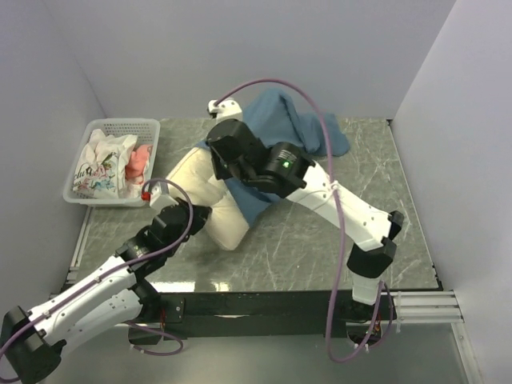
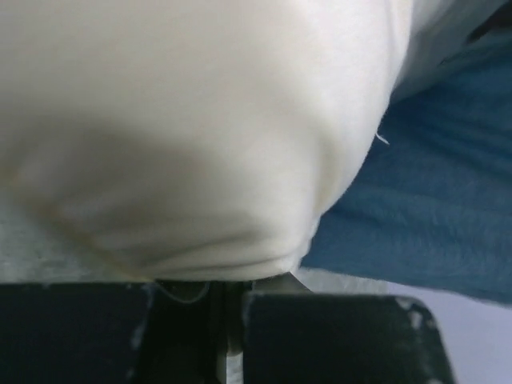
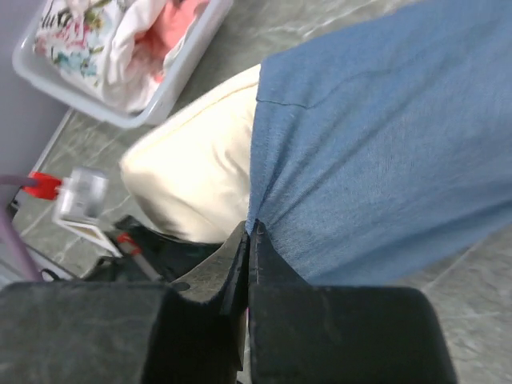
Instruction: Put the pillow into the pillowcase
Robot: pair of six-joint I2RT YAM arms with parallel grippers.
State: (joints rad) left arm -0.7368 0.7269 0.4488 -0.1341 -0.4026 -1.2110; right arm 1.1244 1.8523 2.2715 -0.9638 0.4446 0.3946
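The cream pillow (image 1: 200, 186) lies at the table's middle left, its far right part inside the dusty-blue pillowcase (image 1: 282, 120). In the top view my left gripper (image 1: 200, 214) sits at the pillow's near left end. In the left wrist view the pillow (image 2: 184, 120) fills the frame, and my left gripper (image 2: 228, 290) is shut on its bottom edge, with the pillowcase (image 2: 432, 200) at the right. My right gripper (image 3: 250, 230) is shut on the pillowcase's (image 3: 376, 136) open edge, beside the pillow (image 3: 200, 168). From above, my right gripper (image 1: 218, 164) is mostly hidden under its wrist.
A white plastic basket (image 1: 120, 125) stands at the back left, holding a white printed cloth (image 1: 98, 166) and pink fabric (image 1: 141, 160). It also shows in the right wrist view (image 3: 172, 88). Grey walls enclose the table on three sides.
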